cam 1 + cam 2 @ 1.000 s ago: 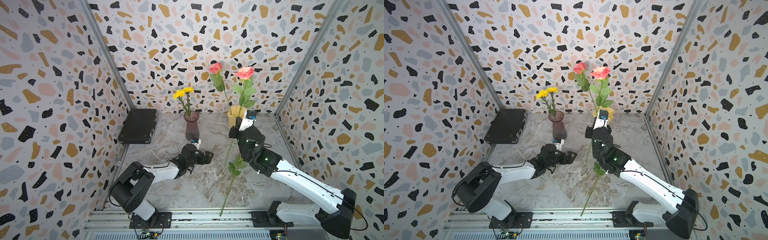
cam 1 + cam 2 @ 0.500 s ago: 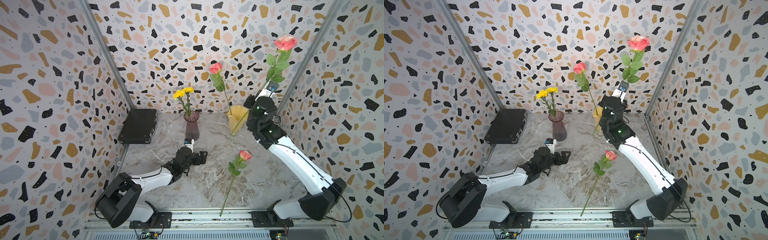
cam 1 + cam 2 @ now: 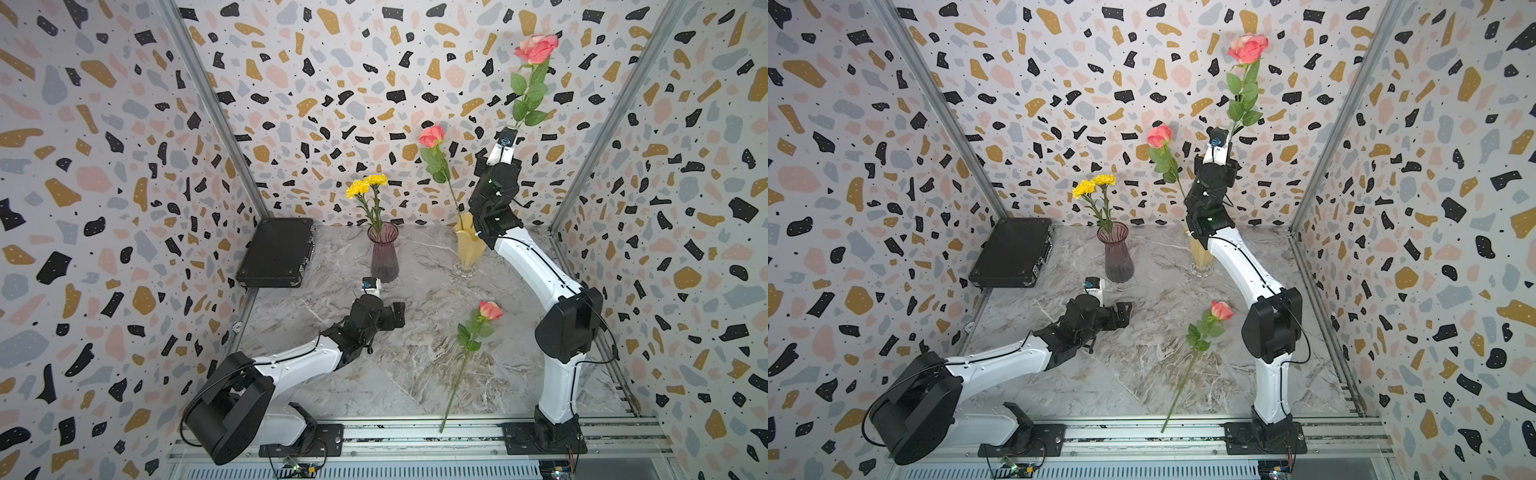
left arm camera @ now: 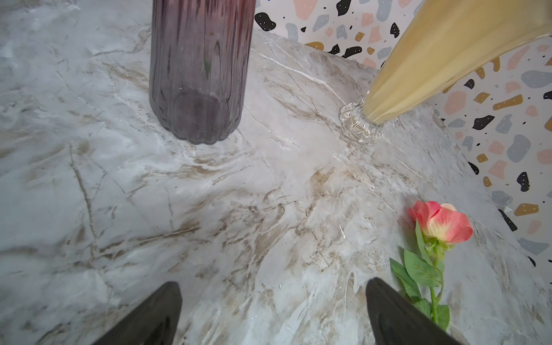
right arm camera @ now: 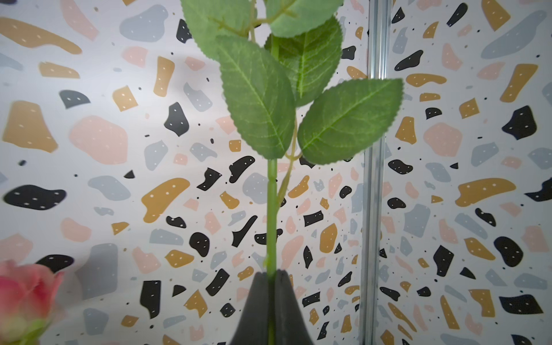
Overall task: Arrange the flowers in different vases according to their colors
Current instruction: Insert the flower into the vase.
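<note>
Right hand point(image 5: 273, 273) is clamped on the stem of a pink rose point(image 3: 536, 43), one o'clock from the yellow vase point(image 3: 467, 245); left hand point(image 4: 271, 282) stands apart.

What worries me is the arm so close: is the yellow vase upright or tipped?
Upright: the yellow vase stands on its clear foot, pink rose inside.

The walls point(image 3: 104, 166) bear a terrazzo print: black, ochre, pale pink and grey-blue flecks on white. The desk point(image 3: 415, 365) is grey-white marble, veined brown. The ribbed vase point(image 3: 384, 255) is translucent purple; the yellow vase point(image 3: 467, 253) is creamy, its foot clear. The small flowers point(image 3: 368, 185) are yellow. The raised rose point(image 3: 536, 48), the standing rose point(image 3: 432, 136) and the lying rose point(image 3: 490, 310) are coral-pink, with green leaves. The case point(image 3: 276, 253) is black.
</note>
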